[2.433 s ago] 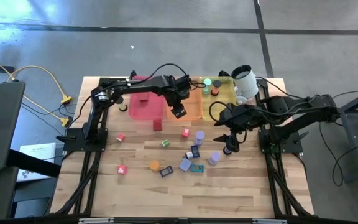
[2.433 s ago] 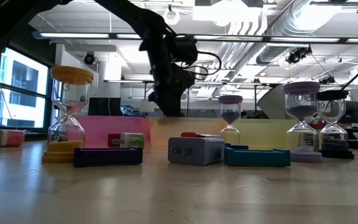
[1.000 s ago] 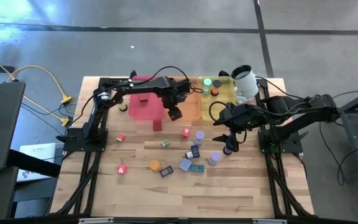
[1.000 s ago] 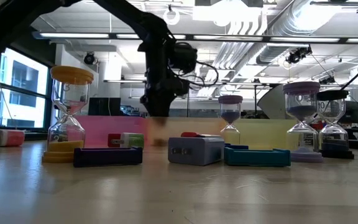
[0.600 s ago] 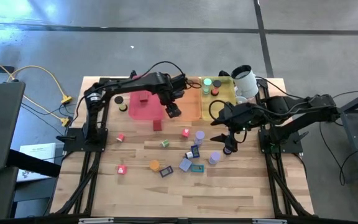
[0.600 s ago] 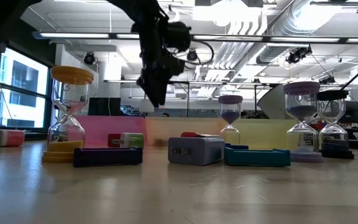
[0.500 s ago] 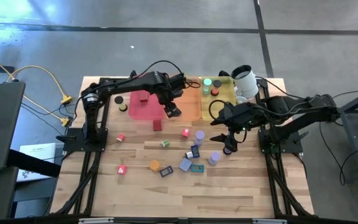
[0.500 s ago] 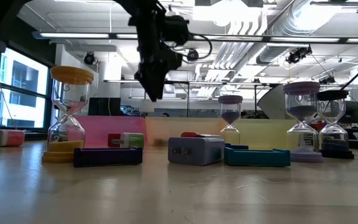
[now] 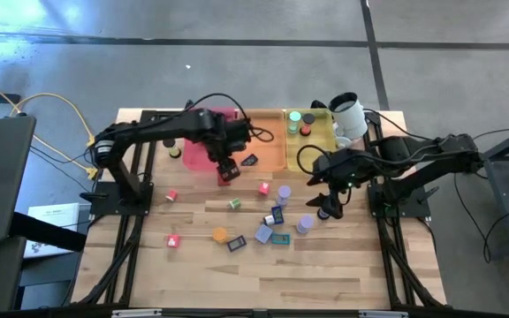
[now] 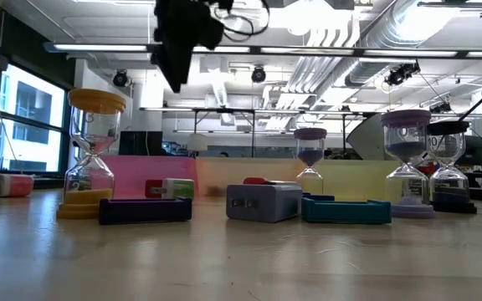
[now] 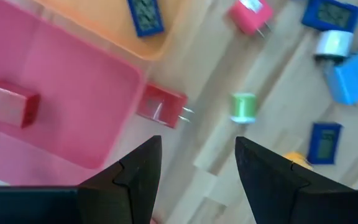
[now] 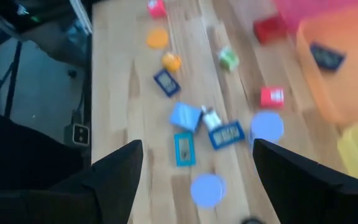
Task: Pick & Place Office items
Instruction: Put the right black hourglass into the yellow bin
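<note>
Lying scattered on the near half of the table [image 9: 343, 274] are most of the office items [image 9: 263, 231]; beyond them the right gripper [image 9: 326, 208] hangs with jaws spread and empty. Farther back the left gripper [image 9: 228, 170] hovers over a red block [image 11: 161, 106] beside the pink tray [image 9: 200, 157], jaws apart, holding nothing; a dark blue rectangle [image 9: 248, 161] lies in the orange tray [image 9: 272, 132].

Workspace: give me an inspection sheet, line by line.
Surface: wooden table.
Job's things: small pieces scattered mid-table; red block beside pink tray; dark blue rectangle in orange tray; sand timers in yellow tray.
Clutter: white cup.
Grippers: left gripper open over the red block, empty; right gripper open, empty.
Cables: yellow cables on floor.
Surroundings: nothing seen of people.
</note>
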Available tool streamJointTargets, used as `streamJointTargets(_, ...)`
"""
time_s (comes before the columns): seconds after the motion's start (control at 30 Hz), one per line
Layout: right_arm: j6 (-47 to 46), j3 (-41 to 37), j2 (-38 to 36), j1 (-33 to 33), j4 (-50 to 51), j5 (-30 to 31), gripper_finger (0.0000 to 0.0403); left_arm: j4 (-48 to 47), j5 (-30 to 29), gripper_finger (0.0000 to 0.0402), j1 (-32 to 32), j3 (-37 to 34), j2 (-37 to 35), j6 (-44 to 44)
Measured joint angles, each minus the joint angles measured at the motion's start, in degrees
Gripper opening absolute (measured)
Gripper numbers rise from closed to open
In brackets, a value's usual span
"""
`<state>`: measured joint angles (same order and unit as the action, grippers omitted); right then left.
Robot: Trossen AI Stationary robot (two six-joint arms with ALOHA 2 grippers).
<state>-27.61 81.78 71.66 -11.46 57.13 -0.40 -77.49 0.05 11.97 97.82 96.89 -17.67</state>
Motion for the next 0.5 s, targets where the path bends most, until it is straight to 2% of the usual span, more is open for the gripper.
streamJointTargets(0.23,-7.97,0.00,0.00,-0.34,7.67,0.21,0.0294,-2.43,-0.25,0.0197,-7.43,-0.02,-2.97,-5.93)
streamJointTargets(0.5,-13.34,0.00,0.01,-1.68,13.29,5.09,0.0294,-5.27,-4.15,0.0197,-18.12,-0.02,-4.59,-13.91)
